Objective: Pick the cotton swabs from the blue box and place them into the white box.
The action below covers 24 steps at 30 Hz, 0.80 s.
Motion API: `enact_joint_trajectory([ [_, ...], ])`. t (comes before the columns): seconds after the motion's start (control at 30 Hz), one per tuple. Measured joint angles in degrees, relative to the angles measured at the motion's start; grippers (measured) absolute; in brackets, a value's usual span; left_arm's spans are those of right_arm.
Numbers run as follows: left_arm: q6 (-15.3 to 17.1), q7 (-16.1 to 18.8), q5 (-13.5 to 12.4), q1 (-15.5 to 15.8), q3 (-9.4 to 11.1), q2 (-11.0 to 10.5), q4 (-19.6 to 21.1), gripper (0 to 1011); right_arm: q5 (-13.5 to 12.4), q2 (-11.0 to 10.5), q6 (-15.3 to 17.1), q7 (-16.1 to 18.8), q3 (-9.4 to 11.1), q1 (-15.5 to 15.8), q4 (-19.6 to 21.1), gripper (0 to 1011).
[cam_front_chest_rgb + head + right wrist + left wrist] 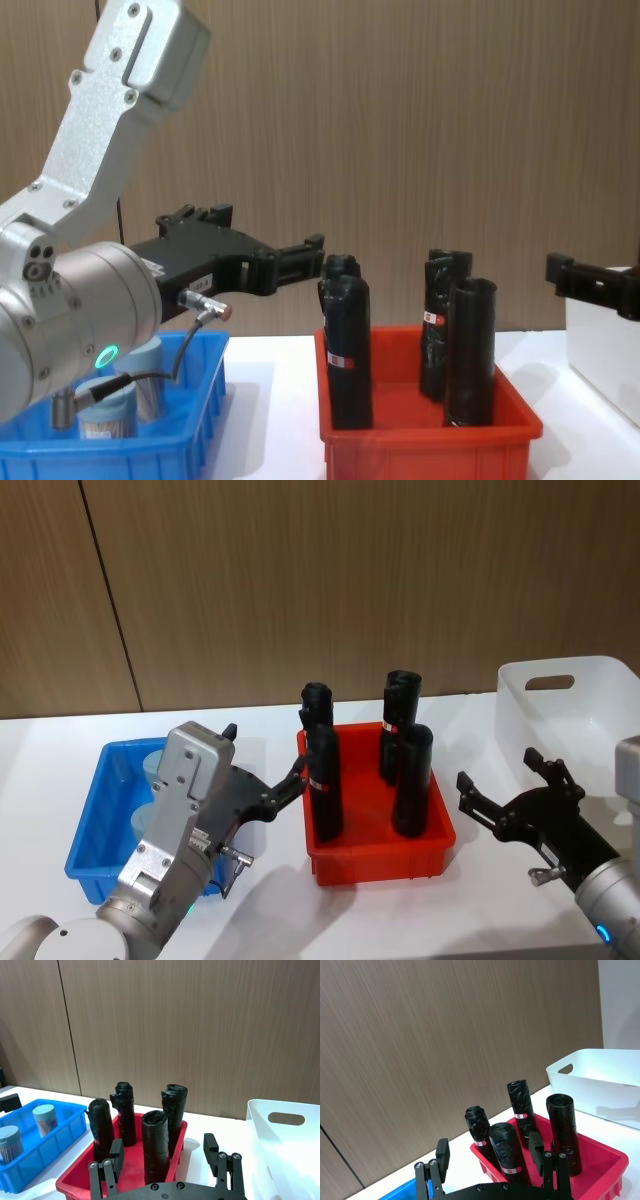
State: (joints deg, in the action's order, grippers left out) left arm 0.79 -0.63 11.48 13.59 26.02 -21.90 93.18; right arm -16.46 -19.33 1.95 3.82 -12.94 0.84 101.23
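Item: cotton swabs [44, 1119], 2 clear tubs with pale lids, tan sticks inside.
Location: both tubs stand upright in the blue box [88, 815], at the left end of the table [280, 905].
Destination: white box [600, 710], at the right end; we see no tub in the part of it that shows.
Between: red bin [380, 858] with 4 black rolls [412, 780] standing upright, taller than its walls.
Left gripper [489, 1152]: fingers spread wide, nothing between them; raised over the blue box's right rim, pointing sideways toward the red bin rather than down at the tubs.
Right gripper [163, 1151]: fingers spread, nothing held; raised over the table between the red bin and the white box.
Step in hand: we judge it the approach to the 1st pick, with 0 of 2 tubs moved.
Method: we advise turning the left wrist downward, centring the fingers on 1 tub only, descending straight, and closing on the clear body below the lid.
Grip: firm but light, as the thin plastic looks likely to flex or slip.
Route: lift clear of the rim, then carry high enough to pass above the rolls.
Risk: a fingertip clipping the 2nd tub, or a roll tipping on the crossing.
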Motion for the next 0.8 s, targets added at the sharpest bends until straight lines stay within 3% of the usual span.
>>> enact_joint_trajectory([
  [0.8, 0.0, 0.0, 0.0, 0.0, 0.0, 0.0, 0.0, 1000, 0.0, 0.0, 0.0, 0.0, 0.0, 0.0, 0.0, 1002],
])
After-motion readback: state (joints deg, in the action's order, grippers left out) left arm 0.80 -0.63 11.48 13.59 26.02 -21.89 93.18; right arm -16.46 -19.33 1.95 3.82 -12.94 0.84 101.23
